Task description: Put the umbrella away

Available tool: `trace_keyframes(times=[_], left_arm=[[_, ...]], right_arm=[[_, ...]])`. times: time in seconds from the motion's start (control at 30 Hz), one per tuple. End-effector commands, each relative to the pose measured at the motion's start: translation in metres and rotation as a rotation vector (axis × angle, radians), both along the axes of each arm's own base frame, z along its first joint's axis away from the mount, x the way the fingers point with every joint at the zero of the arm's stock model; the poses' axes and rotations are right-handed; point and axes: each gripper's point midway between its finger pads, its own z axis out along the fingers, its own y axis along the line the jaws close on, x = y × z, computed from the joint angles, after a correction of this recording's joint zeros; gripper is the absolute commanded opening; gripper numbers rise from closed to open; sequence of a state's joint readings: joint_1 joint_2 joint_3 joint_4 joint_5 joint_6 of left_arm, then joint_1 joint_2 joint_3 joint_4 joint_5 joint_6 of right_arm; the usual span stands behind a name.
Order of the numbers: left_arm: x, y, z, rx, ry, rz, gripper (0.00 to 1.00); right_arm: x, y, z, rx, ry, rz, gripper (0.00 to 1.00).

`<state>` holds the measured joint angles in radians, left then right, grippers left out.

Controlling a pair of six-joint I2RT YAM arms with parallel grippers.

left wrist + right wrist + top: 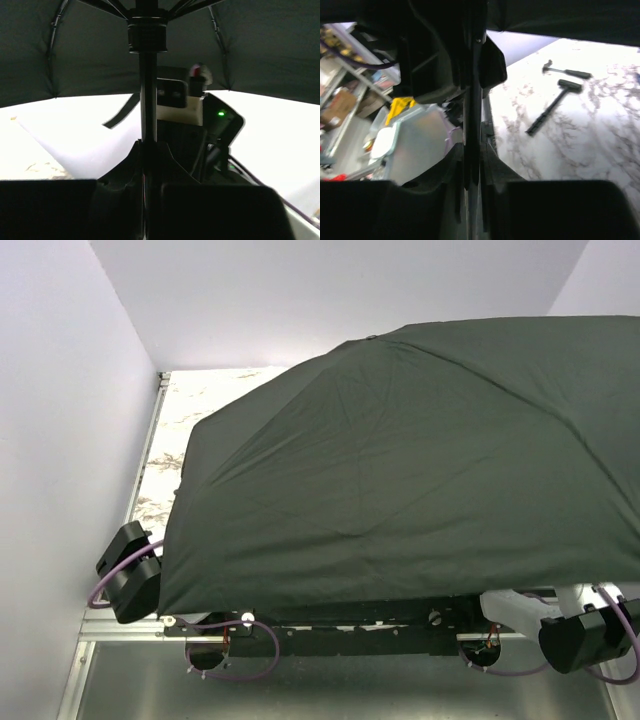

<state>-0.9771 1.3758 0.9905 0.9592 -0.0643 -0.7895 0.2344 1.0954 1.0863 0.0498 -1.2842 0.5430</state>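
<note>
Open umbrella (420, 460): a matte, dark grey-green fabric dome filling the centre and right of the top view, above the marble-veined tabletop (195, 405). Beneath it, thin ribs fan from a ridged black hub (146, 32). The left gripper (148, 165) pinches the slim black shaft (148, 100); the right gripper is opening around it.

Open dark-green umbrella (400, 470), canopy spread

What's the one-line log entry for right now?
umbrella: open over table | left gripper: shut on shaft | right gripper: opening around shaft | stowed: no
</note>
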Motion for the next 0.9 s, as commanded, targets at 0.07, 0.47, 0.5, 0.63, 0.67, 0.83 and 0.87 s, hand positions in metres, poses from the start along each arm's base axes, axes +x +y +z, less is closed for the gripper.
trace_keyframes(times=[0.07, 0.47, 0.5, 0.63, 0.67, 0.83, 0.87], left_arm=[[0.039, 0.026, -0.005, 0.168, 0.158, 0.307, 0.00], [0.047, 0.002, 0.001, 0.232, 0.159, 0.390, 0.00], [0.046, -0.001, 0.002, 0.227, 0.155, 0.380, 0.00], [0.033, -0.009, 0.005, 0.199, 0.101, 0.294, 0.00], [0.027, -0.009, 0.009, 0.177, 0.070, 0.266, 0.00], [-0.009, 0.012, 0.006, 0.028, -0.051, 0.063, 0.64], [-0.016, 0.019, 0.006, -0.004, -0.083, 0.022, 0.70]], right_arm=[[0.032, -0.011, -0.018, -0.130, -0.116, -0.229, 0.35], [0.053, -0.002, -0.045, -0.191, -0.122, -0.276, 0.39], [0.052, -0.001, -0.044, -0.185, -0.116, -0.269, 0.38], [0.046, 0.002, -0.036, -0.143, -0.090, -0.243, 0.01], [0.041, 0.003, -0.030, -0.125, -0.085, -0.228, 0.01], [0.008, 0.002, -0.005, -0.018, -0.044, -0.077, 0.01], [0.003, 0.001, -0.002, 0.000, -0.030, -0.051, 0.01]])
